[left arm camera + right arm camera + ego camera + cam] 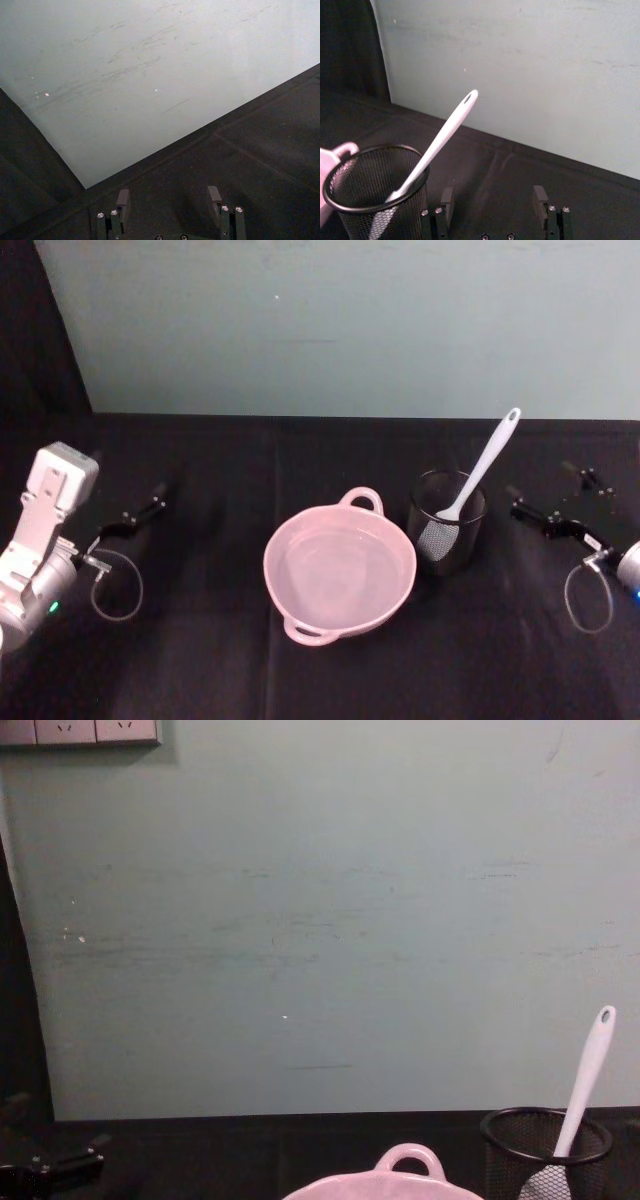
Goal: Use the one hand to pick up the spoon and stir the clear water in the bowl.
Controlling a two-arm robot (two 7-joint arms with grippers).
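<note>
The pale pink bowl [340,570] sits mid-table holding clear water; its rim and loop handle also show in the chest view [408,1160]. Just right of it stands a black mesh cup [447,525] with the white spoon [487,462] leaning in it, handle up and to the right. In the right wrist view the spoon [442,137] rises out of the cup [375,200], just beside my open right gripper [493,197]. From the head view, that right gripper [541,482] hovers right of the cup, apart from the spoon. My left gripper [135,497] rests open at the far left.
A black cloth [220,660] covers the table, and a pale green wall [340,330] closes off the back. The left wrist view shows open fingers [215,196] over bare cloth. Grey cable loops [120,585] hang at both wrists.
</note>
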